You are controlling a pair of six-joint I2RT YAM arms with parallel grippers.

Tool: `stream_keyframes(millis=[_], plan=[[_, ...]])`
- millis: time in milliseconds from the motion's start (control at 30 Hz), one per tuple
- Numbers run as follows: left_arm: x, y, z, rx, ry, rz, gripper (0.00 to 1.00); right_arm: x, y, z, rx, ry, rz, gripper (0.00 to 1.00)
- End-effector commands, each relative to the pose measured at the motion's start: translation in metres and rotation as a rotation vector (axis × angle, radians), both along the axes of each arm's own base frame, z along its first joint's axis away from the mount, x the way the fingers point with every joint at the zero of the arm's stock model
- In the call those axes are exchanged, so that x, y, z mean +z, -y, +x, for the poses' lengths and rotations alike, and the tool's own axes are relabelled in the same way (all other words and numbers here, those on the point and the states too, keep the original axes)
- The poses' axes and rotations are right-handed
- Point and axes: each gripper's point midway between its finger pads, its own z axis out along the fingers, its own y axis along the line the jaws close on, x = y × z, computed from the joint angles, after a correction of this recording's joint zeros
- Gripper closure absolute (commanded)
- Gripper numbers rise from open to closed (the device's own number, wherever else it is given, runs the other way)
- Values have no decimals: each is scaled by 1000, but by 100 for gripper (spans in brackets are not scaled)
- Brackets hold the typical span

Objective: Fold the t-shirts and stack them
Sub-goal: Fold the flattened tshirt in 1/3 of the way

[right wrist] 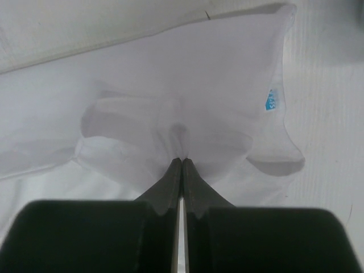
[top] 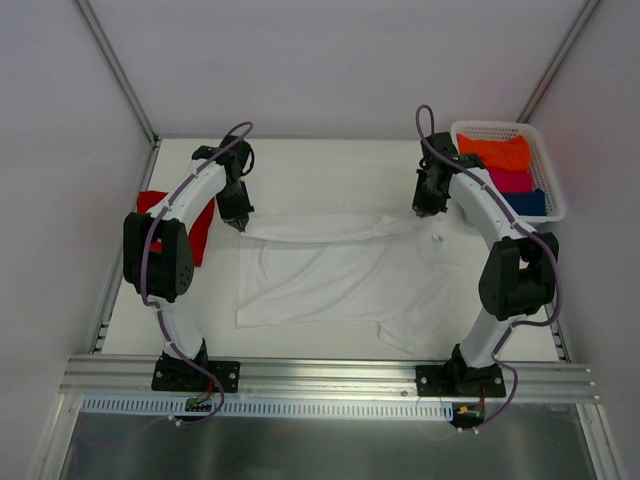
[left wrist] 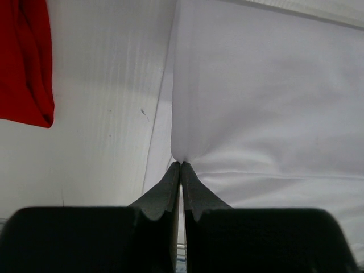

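The white t-shirt (top: 330, 275) lies spread across the middle of the table, its far edge lifted and drawn taut between both grippers. My left gripper (top: 238, 222) is shut on the shirt's far-left corner; in the left wrist view the cloth (left wrist: 267, 102) tapers into the closed tips (left wrist: 181, 163). My right gripper (top: 424, 211) is shut on the far-right part, where thin cloth (right wrist: 170, 85) bunches at the tips (right wrist: 182, 160) near a small blue label (right wrist: 272, 100). The red t-shirt (top: 200, 235) lies at the left table edge, partly hidden under my left arm; it also shows as a red fold (left wrist: 25, 62).
A white plastic basket (top: 490, 125) stands at the back right corner, holding orange (top: 497, 152), pink (top: 512, 181) and blue (top: 528, 202) cloths. White walls with metal rails enclose the table on three sides.
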Motion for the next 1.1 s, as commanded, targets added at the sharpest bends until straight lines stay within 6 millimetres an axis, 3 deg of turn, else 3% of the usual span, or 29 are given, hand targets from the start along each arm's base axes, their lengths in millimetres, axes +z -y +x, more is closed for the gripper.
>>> stream_keyframes(millis=[0,100,167,200,233,267,300,333,433,467,500,533,600,633,667,700,733,767,800,867,900,1067], plan=[[-11,4,-16,-12,-86,-5,100,7,5,-24,8,-55,-22,100],[-17,7,-17,-33,-108,-7,98,3,6,-32,24,-107,-33,99],[-17,8,-17,-49,-101,18,62,5,6,-36,32,-135,-35,90],[-12,7,-16,-56,-79,32,49,6,6,-37,39,-138,-38,77],[-7,7,-14,-62,-56,55,29,12,5,-37,45,-119,-39,71],[1,1,-6,-66,-9,109,24,19,4,-34,46,-86,-39,68],[15,7,1,-94,55,125,23,28,4,-30,45,-45,-40,64],[25,9,8,-106,102,138,23,50,-1,-21,52,56,-18,64],[72,27,48,-114,280,88,22,90,-12,1,63,249,40,53],[75,34,54,-120,289,65,21,99,-13,3,60,279,51,52],[64,45,61,-136,258,23,22,107,-17,9,63,303,64,49],[68,54,69,-138,272,-12,24,106,-19,12,70,303,71,49],[49,69,75,-139,224,-59,34,86,-26,22,82,243,86,56],[48,74,83,-138,233,-66,38,76,-30,23,91,207,99,64],[42,77,86,-136,223,-70,43,52,-35,28,79,142,109,82],[23,80,90,-138,184,-70,51,39,-38,29,71,101,123,93],[22,89,95,-153,181,-107,57,30,-39,31,56,66,135,99],[15,94,96,-159,162,-129,64,21,-52,29,56,14,213,100],[1,101,94,-163,120,-159,84,-4,-56,31,44,-72,236,100],[-6,110,89,-158,82,-211,100,-14,-72,32,59,-144,305,100],[-11,111,87,-155,67,-214,100,-31,-75,32,54,-191,303,100],[-18,106,78,-161,38,-208,100,-44,-79,38,67,-251,310,100]])
